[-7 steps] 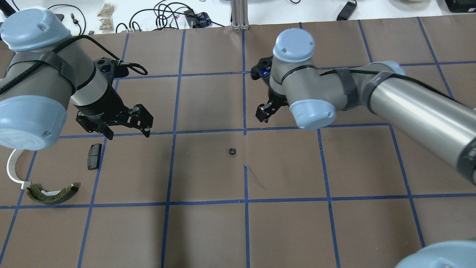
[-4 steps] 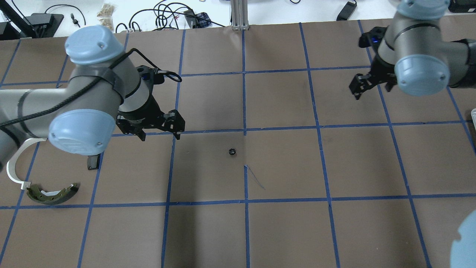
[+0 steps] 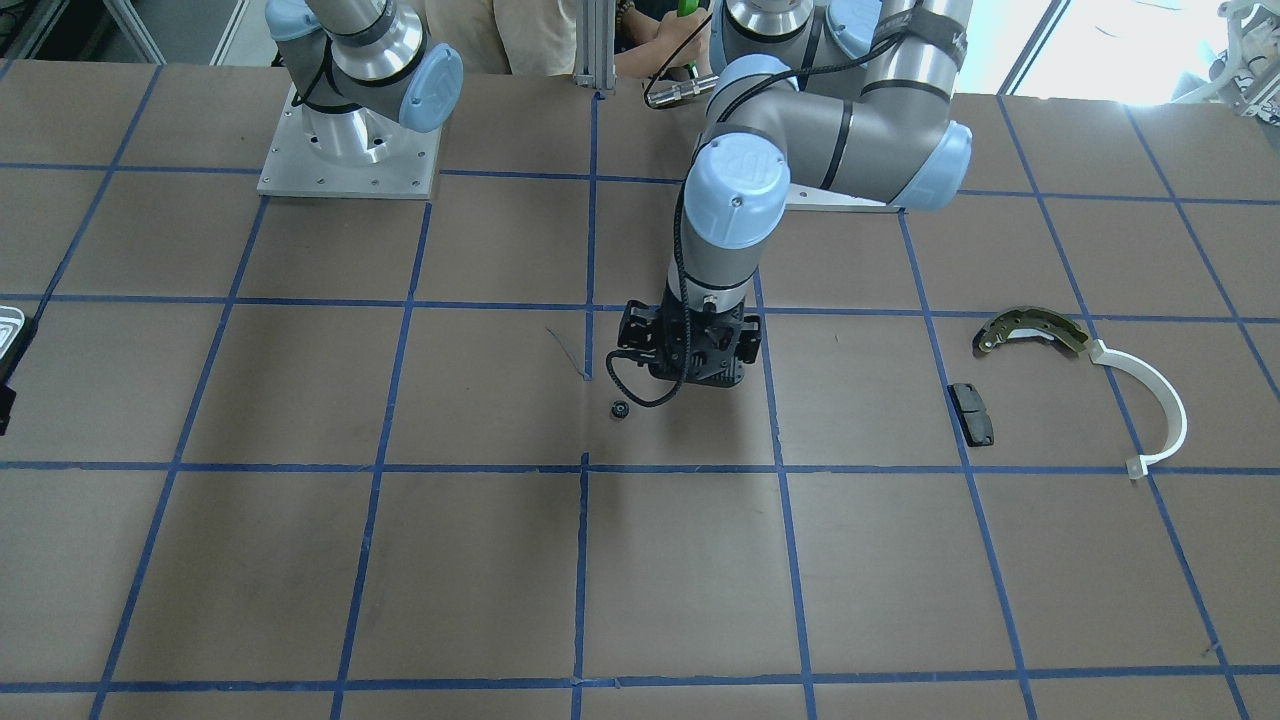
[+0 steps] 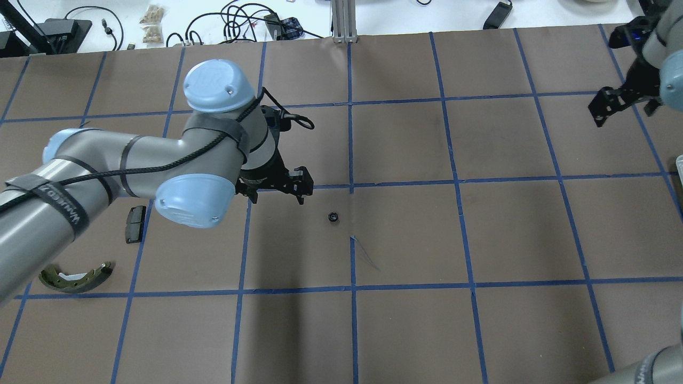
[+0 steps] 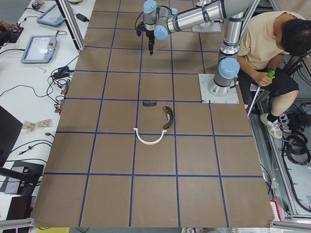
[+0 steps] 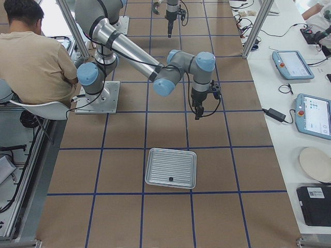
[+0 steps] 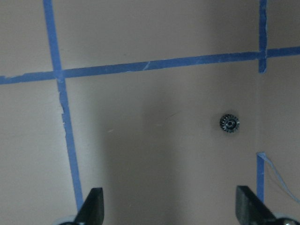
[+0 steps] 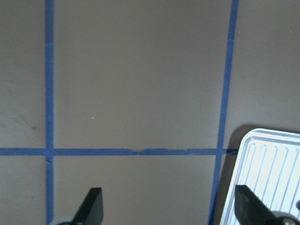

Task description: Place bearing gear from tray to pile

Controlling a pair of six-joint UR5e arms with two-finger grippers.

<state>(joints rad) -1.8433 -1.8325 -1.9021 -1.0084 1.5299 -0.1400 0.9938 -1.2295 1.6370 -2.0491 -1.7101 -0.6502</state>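
One bearing gear (image 4: 333, 216) on blue-taped brown table (image 4: 405, 330), white bench (image 4: 427, 18) behind

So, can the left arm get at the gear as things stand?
Probably yes. The gear lies alone on the table with nothing beside or over it, and the left gripper hangs open close by, slightly off to one side.

Overhead: we look down from high.
Left wrist: near, facing down; shares the bearing gear (image 7: 229, 123) with overhead.

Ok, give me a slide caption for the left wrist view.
Left tool open over the table, bearing gear lying right of centre.
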